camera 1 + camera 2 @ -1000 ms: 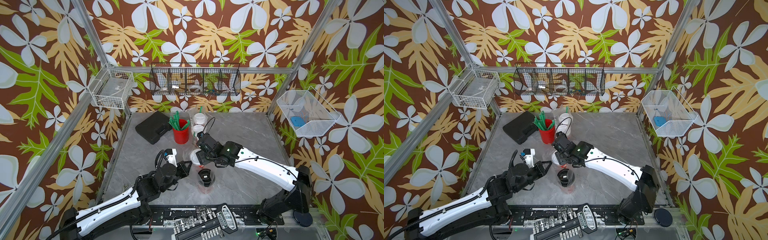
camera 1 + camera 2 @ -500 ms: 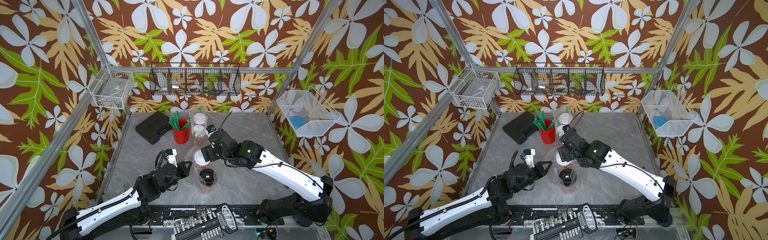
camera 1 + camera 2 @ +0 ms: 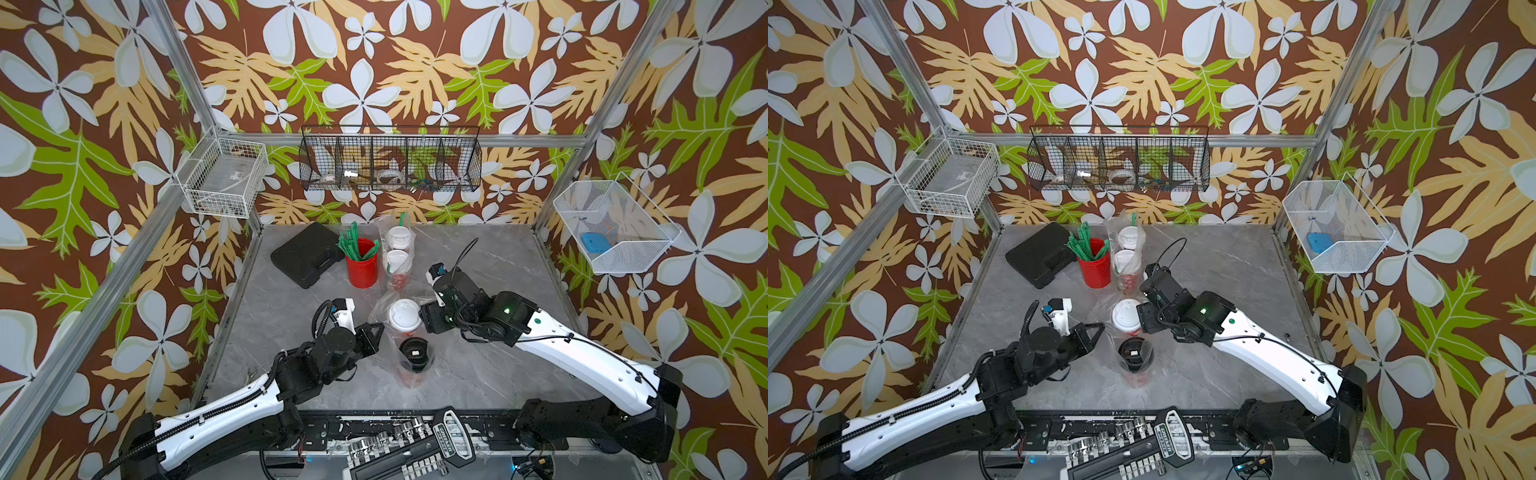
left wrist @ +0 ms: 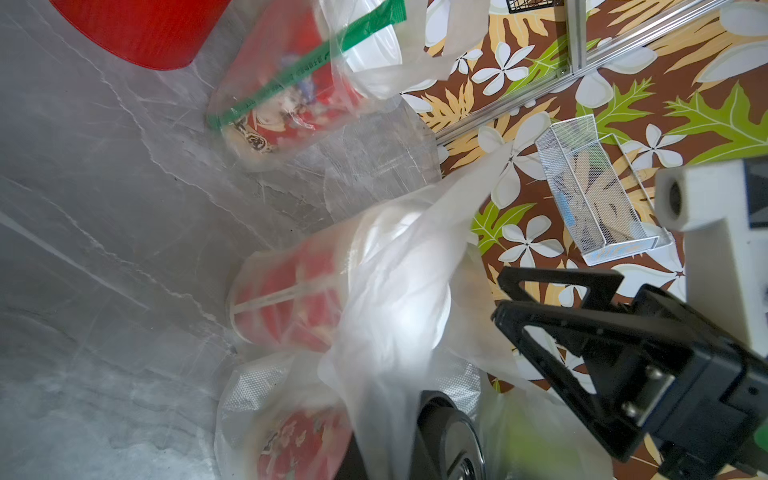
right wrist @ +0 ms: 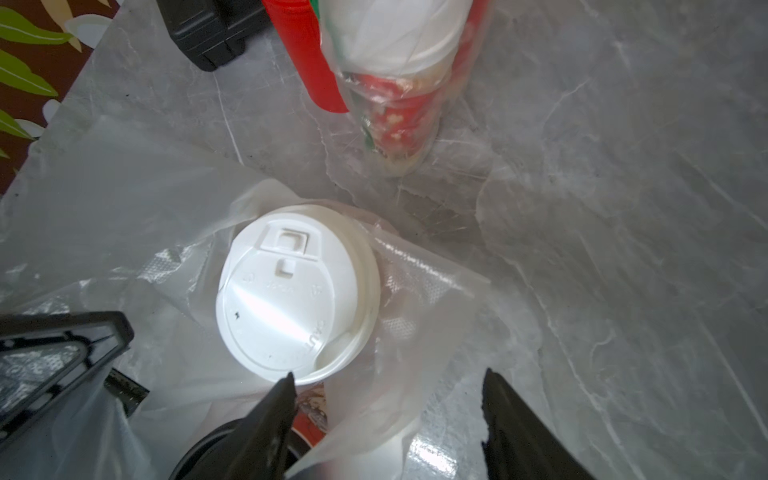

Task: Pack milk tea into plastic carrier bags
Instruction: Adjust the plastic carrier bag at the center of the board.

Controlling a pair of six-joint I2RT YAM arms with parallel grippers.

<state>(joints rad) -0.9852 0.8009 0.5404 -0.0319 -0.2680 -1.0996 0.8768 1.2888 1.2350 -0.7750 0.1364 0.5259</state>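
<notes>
Top views: all four cups [image 3: 404, 316] seem bagged, one pair [image 3: 400, 249] beside straw cup [image 3: 361, 270]; left gripper [image 3: 376, 330] pinches other bag [image 5: 419, 286], right gripper [image 5: 388, 374] open.

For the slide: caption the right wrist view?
Right tool open by white-lidded milk tea cup in clear carrier bag.

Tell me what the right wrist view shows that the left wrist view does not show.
Only the right wrist view: the sip tab on the white-lidded cup, the black case, and the open right gripper close to that cup. Only the left wrist view: the white wire basket and the aluminium frame by the wall. Both: the carrier bag around that cup, the black lid, the far bagged cup, the red straw cup and the shut left gripper.
</notes>
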